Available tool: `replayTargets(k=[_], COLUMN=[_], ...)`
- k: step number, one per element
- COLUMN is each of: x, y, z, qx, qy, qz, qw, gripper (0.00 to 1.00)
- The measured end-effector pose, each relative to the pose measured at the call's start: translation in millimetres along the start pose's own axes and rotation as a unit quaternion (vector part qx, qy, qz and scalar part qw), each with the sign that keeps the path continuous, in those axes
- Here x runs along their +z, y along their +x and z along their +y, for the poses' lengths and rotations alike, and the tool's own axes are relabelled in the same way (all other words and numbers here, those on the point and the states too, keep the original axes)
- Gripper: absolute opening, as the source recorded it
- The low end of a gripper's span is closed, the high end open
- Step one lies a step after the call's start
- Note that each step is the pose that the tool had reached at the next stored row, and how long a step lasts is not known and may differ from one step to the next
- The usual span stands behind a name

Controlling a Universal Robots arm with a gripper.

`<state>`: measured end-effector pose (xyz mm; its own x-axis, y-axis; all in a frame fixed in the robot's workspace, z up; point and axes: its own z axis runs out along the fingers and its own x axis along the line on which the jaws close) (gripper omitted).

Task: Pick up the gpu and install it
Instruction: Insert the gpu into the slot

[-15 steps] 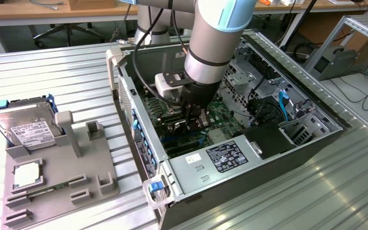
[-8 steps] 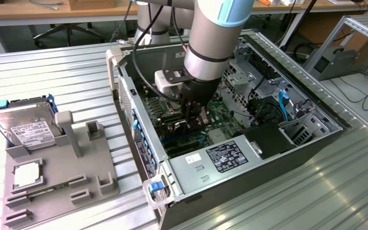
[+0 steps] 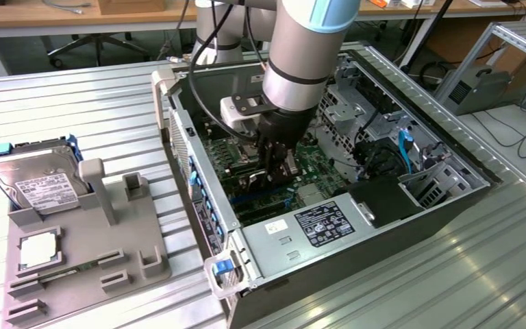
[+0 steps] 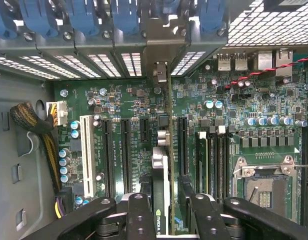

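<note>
gpu (image 4: 161, 167) edge-on amid motherboard slots (image 4: 126, 150), apparently

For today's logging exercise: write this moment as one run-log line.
gripper: part open around gpu | gpu: edge-on over motherboard slots | place: inside computer case | seated: cannot tell

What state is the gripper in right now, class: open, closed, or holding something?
Gripper: open around the gpu, which stands on edge over the motherboard.
</note>
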<state>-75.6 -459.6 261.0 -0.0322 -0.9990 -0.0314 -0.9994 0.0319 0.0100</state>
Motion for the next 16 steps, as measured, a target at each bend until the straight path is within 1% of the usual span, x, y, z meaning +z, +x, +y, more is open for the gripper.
replayTargets(k=[7,16], x=[-9.0,-9.1], y=[-0.3,-0.1], z=[0.1,0.1], qx=[0.000,0.000], qy=[0.0001,0.0000], qz=[-0.0001,0.0000], qw=[1.0000,1.0000], gripper=[0.35,0.35])
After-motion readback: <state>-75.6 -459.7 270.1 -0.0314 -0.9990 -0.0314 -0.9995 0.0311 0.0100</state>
